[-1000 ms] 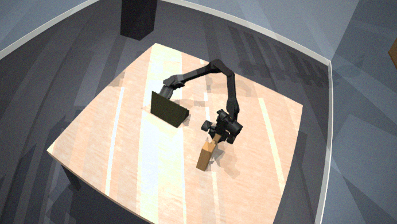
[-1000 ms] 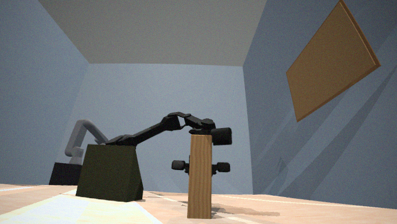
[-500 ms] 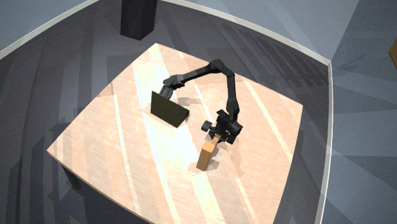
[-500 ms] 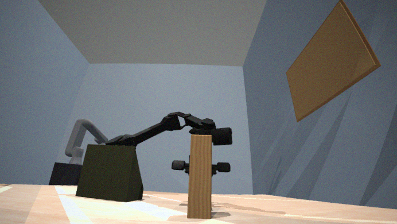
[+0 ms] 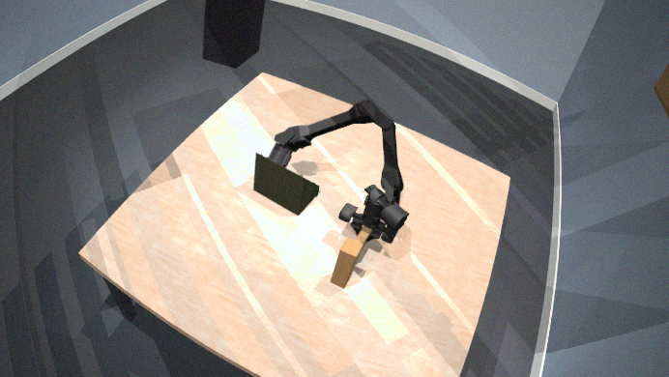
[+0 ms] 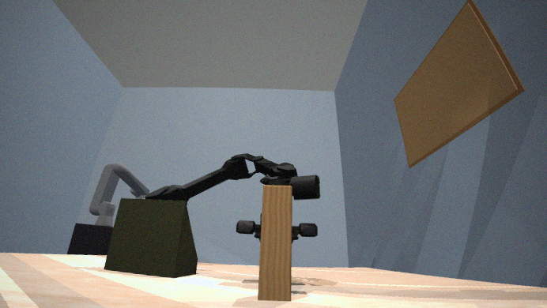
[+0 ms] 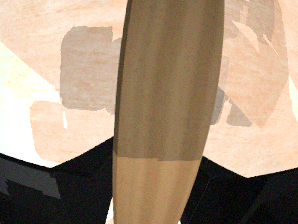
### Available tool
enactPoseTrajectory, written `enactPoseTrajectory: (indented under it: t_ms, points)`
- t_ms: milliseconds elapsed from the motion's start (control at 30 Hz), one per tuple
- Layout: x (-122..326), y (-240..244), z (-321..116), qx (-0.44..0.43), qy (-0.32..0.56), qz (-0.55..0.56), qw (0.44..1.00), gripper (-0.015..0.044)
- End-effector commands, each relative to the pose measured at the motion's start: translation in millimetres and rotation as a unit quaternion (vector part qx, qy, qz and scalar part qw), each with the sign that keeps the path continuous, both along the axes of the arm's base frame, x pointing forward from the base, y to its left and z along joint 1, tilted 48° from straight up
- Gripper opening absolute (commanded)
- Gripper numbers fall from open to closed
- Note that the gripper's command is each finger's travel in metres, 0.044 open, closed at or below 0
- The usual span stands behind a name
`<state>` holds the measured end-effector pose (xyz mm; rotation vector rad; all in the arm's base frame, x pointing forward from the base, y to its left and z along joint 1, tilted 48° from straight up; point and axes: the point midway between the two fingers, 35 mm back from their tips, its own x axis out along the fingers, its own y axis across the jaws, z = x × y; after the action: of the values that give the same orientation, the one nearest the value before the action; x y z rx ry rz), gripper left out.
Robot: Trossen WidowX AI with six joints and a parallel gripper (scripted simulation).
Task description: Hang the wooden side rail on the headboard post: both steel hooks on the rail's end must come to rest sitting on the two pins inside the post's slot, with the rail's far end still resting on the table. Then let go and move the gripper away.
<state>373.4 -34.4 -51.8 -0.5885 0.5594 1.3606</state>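
Note:
The wooden headboard post (image 5: 344, 267) (image 6: 275, 245) stands upright on the table. The wooden side rail (image 5: 363, 237) (image 7: 167, 90) runs from behind the post back under my gripper, and its near end appears to be at or against the post's back. My gripper (image 5: 369, 230) (image 7: 145, 143) is shut on the rail, with one dark finger on each side of it, a little behind the post. In the exterior view the post hides the rail and most of the fingers. The hooks, pins and slot are hidden, so I cannot tell whether the hooks sit on the pins. The rail's far end is hidden too.
A dark green slanted block (image 5: 277, 184) (image 6: 144, 237) stands on the table (image 5: 169, 271) in front of the arm's base, left of the post. A brown panel (image 6: 458, 83) shows high at the right. Another grey arm (image 6: 104, 189) shows in the background.

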Motion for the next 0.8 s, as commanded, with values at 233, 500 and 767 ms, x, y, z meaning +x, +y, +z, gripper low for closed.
enactPoseTrajectory:
  t_ms: [233,500,767]
  points:
    - [0.3,-8.1,0.0,-0.003,-0.002,-0.007,1.0,0.0]
    - [0.1,-8.5,-0.8,-0.003,-0.002,-0.007,1.0,0.0]
    - [0.9,-8.8,-1.8,-0.003,-0.002,-0.007,1.0,0.0]
